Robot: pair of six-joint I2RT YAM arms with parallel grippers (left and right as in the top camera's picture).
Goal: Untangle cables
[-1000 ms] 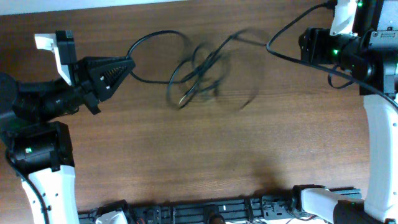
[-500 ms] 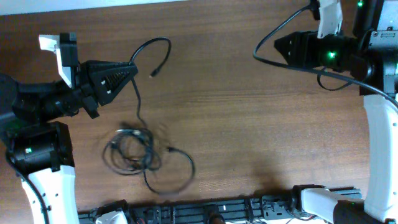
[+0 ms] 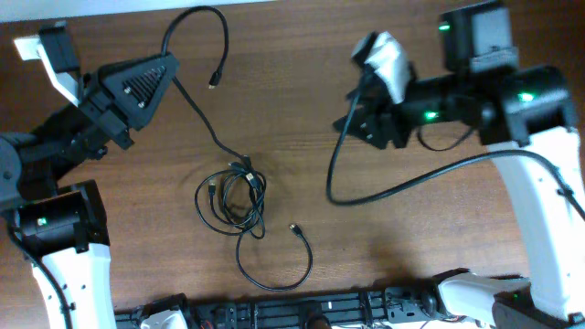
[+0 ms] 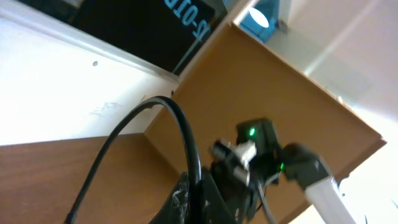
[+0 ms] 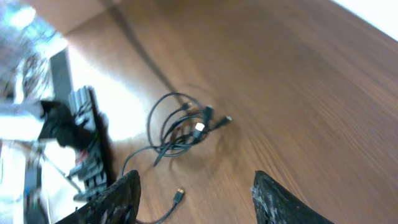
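The cables are thin black cords. Most lie as a tangled coil on the table's middle left, with a loose loop below it ending in a small plug. One strand runs up from the coil to my left gripper, which is shut on it; beyond the gripper it arcs to a free plug. The left wrist view shows that cord pinched between the fingers of the gripper. My right gripper is open and empty, right of the coil. Its wrist view shows the gripper, the coil and a plug.
The right arm's own thicker black wire hangs in a long loop over the table's middle right. A black rail with fittings runs along the front edge. The white wall strip borders the far edge.
The cable bundle swung from the upper middle down to the lower left and settled as a coil. My left gripper rose with its strand. My right gripper moved left toward the centre.
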